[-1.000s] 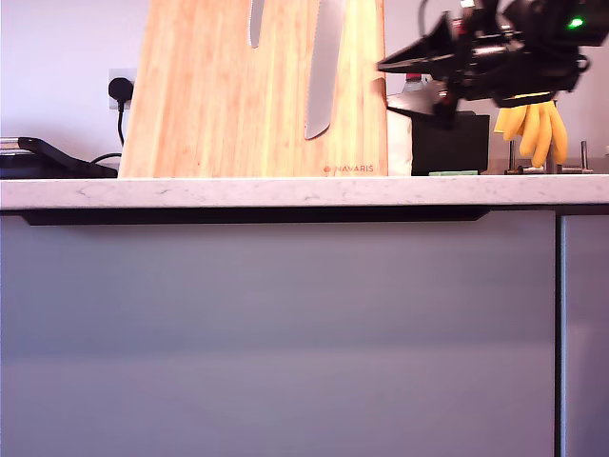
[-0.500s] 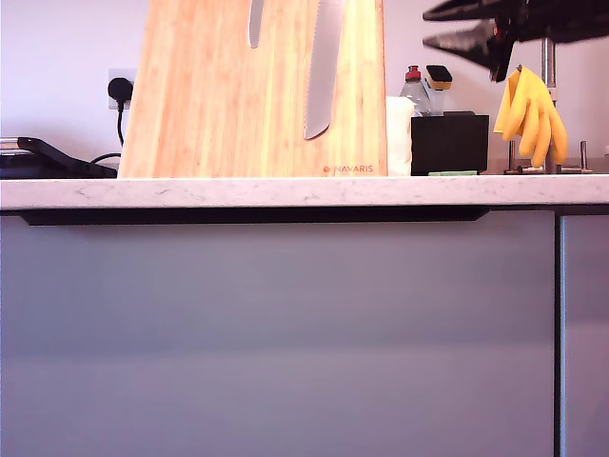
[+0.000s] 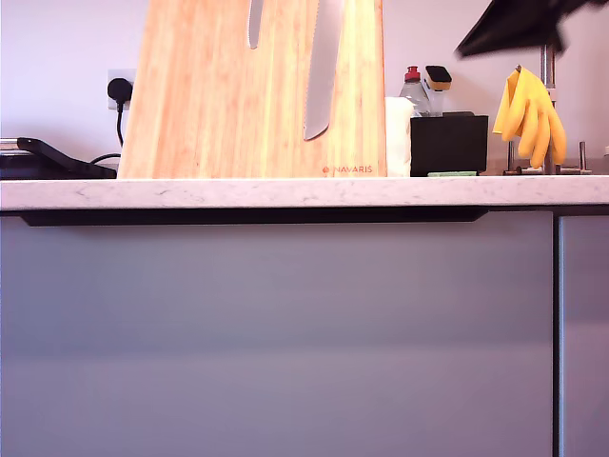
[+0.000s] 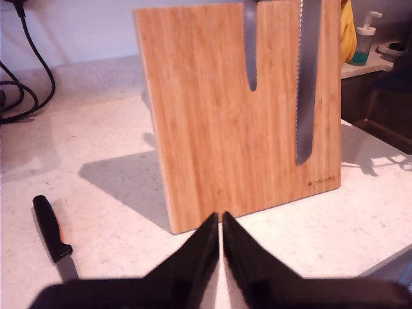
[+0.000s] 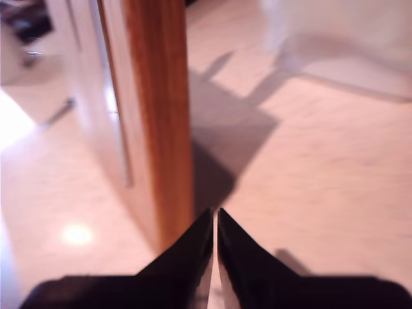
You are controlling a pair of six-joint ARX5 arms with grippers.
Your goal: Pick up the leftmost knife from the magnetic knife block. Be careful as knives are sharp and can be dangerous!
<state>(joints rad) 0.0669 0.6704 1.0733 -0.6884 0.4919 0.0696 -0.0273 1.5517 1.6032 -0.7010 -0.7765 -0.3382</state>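
Observation:
The magnetic knife block [image 3: 228, 105] stands upright on the counter, and its face fills the first wrist view [image 4: 212, 129]. Two blades cling to it: a narrow round-tipped one [image 4: 250, 51] and a long serrated one [image 4: 308, 84]. The leftmost knife's rounded tip shows in the first wrist view and the exterior view. My first gripper [image 4: 221, 219] is shut and empty, low in front of the block's face; the exterior view does not show it. My second gripper [image 5: 214, 215] is shut and empty, looking along the block's side edge [image 5: 158, 116] in a blurred picture. A blurred black arm [image 3: 514, 27], likely the second, sits at the exterior view's top right.
A black-handled knife [image 4: 48, 228] lies flat on the counter [image 3: 304, 192] beside the block. At the exterior view's right stand a black box [image 3: 449, 143], a bottle [image 3: 411, 86] and hanging yellow gloves [image 3: 533, 114]. A plug [image 3: 121, 90] and a black device [image 3: 48, 157] are at its left.
The black arm has risen from beside the block's right edge in the exterior view to the top right corner, uncovering the black box and bottle. The block and blades have not moved.

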